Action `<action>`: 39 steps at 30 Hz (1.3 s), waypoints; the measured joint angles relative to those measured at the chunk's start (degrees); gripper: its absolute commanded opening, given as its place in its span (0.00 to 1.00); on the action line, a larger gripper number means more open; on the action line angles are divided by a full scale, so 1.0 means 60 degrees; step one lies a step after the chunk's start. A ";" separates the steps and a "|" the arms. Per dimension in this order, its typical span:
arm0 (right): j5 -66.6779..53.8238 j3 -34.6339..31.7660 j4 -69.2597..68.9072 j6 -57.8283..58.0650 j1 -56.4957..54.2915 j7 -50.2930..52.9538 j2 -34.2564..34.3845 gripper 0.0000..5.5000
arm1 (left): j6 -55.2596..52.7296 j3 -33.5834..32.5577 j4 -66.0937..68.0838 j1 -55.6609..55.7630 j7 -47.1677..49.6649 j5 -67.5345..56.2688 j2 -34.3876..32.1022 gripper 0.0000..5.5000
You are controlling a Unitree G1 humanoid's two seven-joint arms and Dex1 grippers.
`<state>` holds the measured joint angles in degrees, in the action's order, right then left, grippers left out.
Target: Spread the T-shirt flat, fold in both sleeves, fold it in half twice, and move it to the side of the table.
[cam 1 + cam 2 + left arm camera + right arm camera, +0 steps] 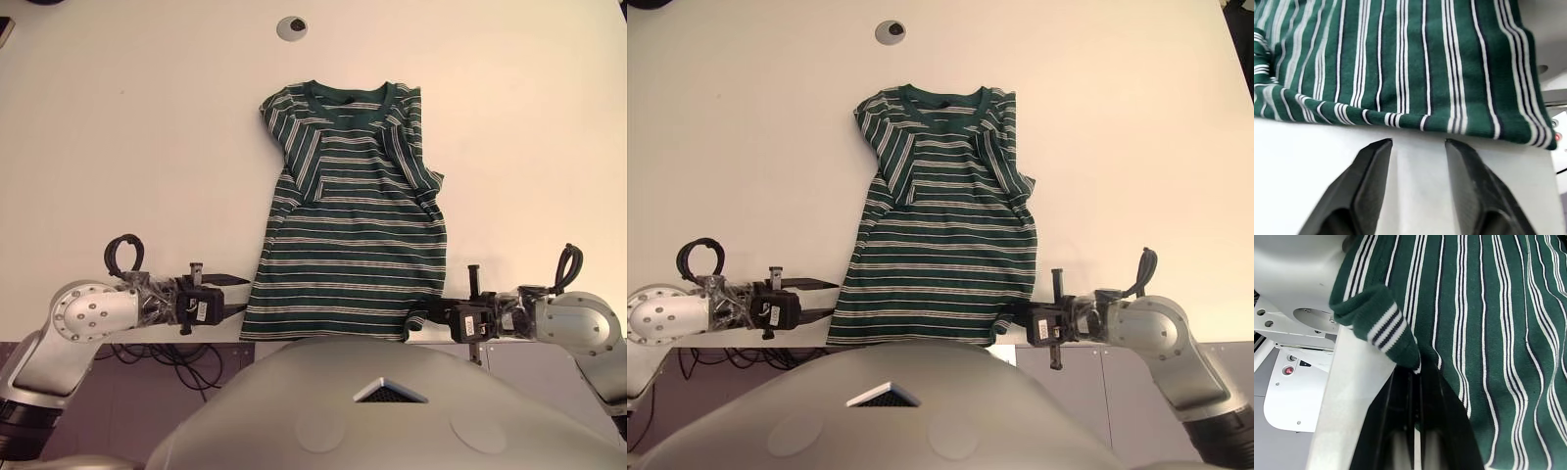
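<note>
Right gripper (426,315) pinches the T-shirt's (348,215) near-right hem corner; left gripper (245,294) stands spread just beside the near-left corner.
The shirt lies on the table (127,147), collar far, sleeves seemingly tucked in. For a clean fold, the left should probably bite the hem equally deep, then both lift level toward the collar. The gripper stickers (201,310) are too small to read.

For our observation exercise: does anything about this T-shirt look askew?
Yes. The T-shirt is rumpled on its right: the folded sleeve bunches unevenly, and the near corner curls up in the right gripper.
</note>
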<state>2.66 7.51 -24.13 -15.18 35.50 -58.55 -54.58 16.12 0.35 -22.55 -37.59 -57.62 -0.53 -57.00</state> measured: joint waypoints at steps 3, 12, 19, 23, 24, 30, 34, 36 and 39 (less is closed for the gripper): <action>0.0000 0.0060 0.0014 0.0000 0.0029 0.0230 -0.0004 0.00 | 0.0886 0.0043 0.0378 -0.0088 0.0037 0.0194 -0.0011 0.42; 0.0000 0.0374 0.0121 -0.0027 -0.0185 0.0518 -0.0016 0.00 | 0.2811 0.0674 0.1001 0.0555 0.0635 0.1187 -0.0101 0.42; 0.0000 0.0553 0.0161 -0.0027 -0.0316 0.0694 -0.0019 0.00 | 0.2990 0.1439 0.0776 0.0944 0.0533 0.1338 -0.0338 0.37; -0.0001 0.0654 0.0204 -0.0027 -0.0461 0.0722 -0.0020 0.00 | 0.2858 0.1768 0.0640 0.1110 0.0286 0.1290 -0.0614 0.25; -0.0005 0.0653 0.0206 -0.0027 -0.0461 0.0729 -0.0026 0.00 | 0.2809 0.1822 0.0613 0.1145 0.0234 0.1290 -0.0655 0.22; -0.0076 0.0629 0.0237 -0.0031 -0.0427 0.0827 -0.0047 0.00 | 0.2448 0.2285 0.0359 0.1465 -0.0225 0.1295 -0.0994 0.05; -0.0133 0.0630 0.0278 -0.0034 -0.0427 0.0825 -0.0057 0.00 | 0.2015 0.2523 0.0415 0.1723 -0.0519 0.0899 -0.1033 0.00; -0.0342 0.0622 0.0376 -0.0028 -0.0431 0.0807 -0.0056 0.00 | 0.1901 0.2579 0.0581 0.1763 -0.0533 0.0609 -0.0977 0.00; -0.1522 0.0263 0.0564 0.0554 -0.0090 0.0350 -0.0110 0.00 | 0.0808 0.2452 0.0644 0.1328 -0.0745 -0.0669 -0.1060 0.00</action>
<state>-6.47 9.09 -20.75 -11.86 34.96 -56.45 -55.24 20.96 15.06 -18.69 -29.63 -62.09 -4.55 -63.36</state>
